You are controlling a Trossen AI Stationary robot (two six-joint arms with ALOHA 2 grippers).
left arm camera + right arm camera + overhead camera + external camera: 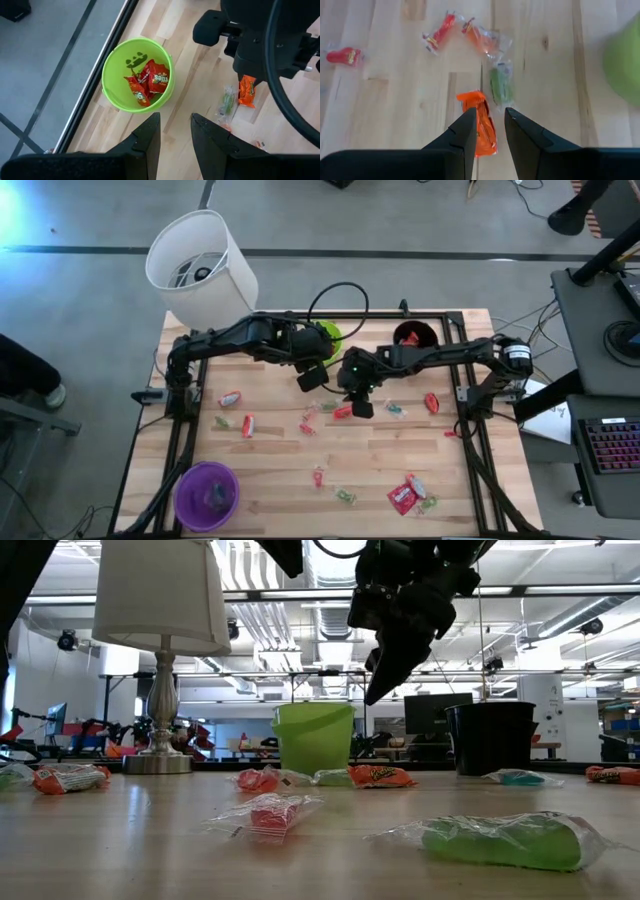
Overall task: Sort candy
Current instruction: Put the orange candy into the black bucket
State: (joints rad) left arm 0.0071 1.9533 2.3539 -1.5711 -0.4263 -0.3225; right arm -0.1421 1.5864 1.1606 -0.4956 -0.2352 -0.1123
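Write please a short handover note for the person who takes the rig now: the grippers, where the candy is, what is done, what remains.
Left gripper: open, empty, above the table beside the green cup.
Right gripper: open, empty, hanging over an orange packet mid-table, not gripping it.
Done: some red packets lie in the green cup; red shows inside the black cup.
Left: many sweets scattered on the table, including a red packet at the near edge. The purple cup stands at the left near corner; its contents are unclear.
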